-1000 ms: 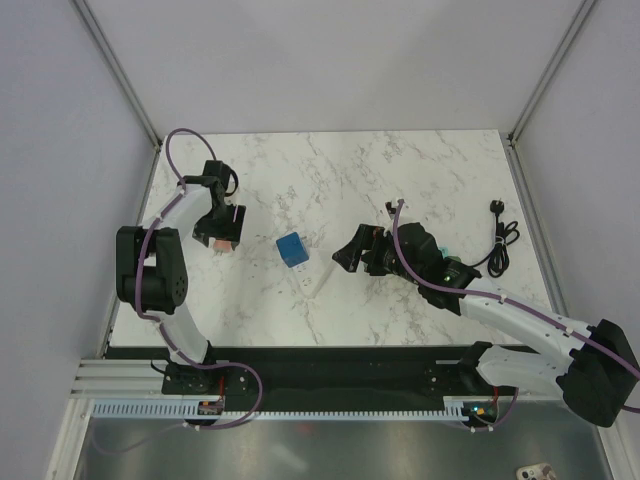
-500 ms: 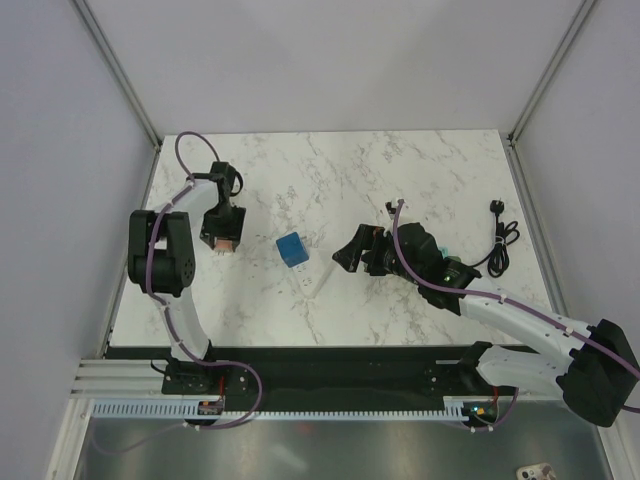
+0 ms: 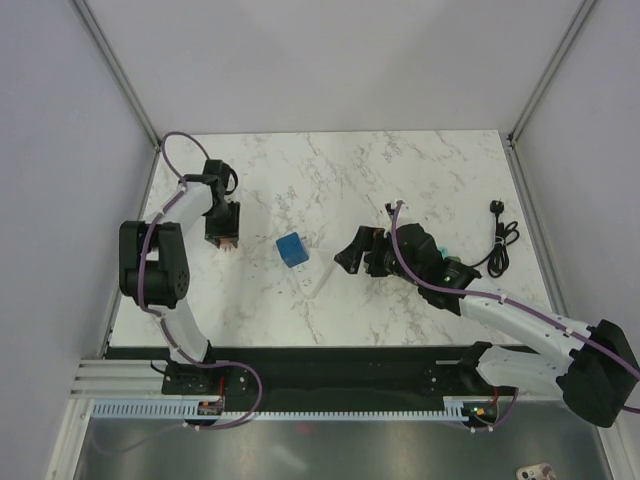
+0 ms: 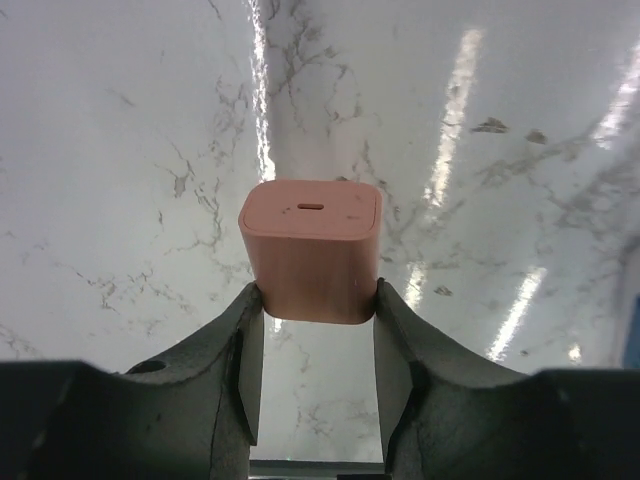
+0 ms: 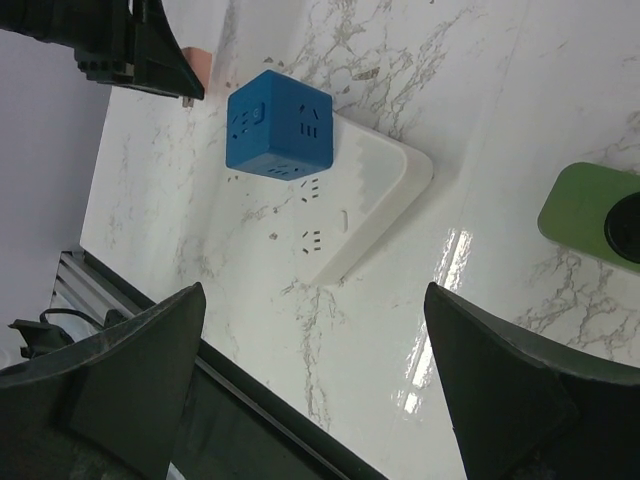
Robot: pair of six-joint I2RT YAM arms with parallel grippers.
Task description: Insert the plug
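On the marble table (image 3: pixel 400 170), the left gripper (image 3: pixel 222 230) holds a small pinkish plug (image 3: pixel 229 244); a blue cube (image 3: pixel 291 248) sits between it and the right gripper (image 3: pixel 343 257), with a black cord (image 3: pixel 500 242) far right.

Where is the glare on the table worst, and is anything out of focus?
Left wrist view: long bright glare streaks on the marble table right of the pink plug, which is sharp. Right wrist view: a glare patch on the table beside the white socket strip; the near fingers are dark and soft. Top view: even light, no strong glare.
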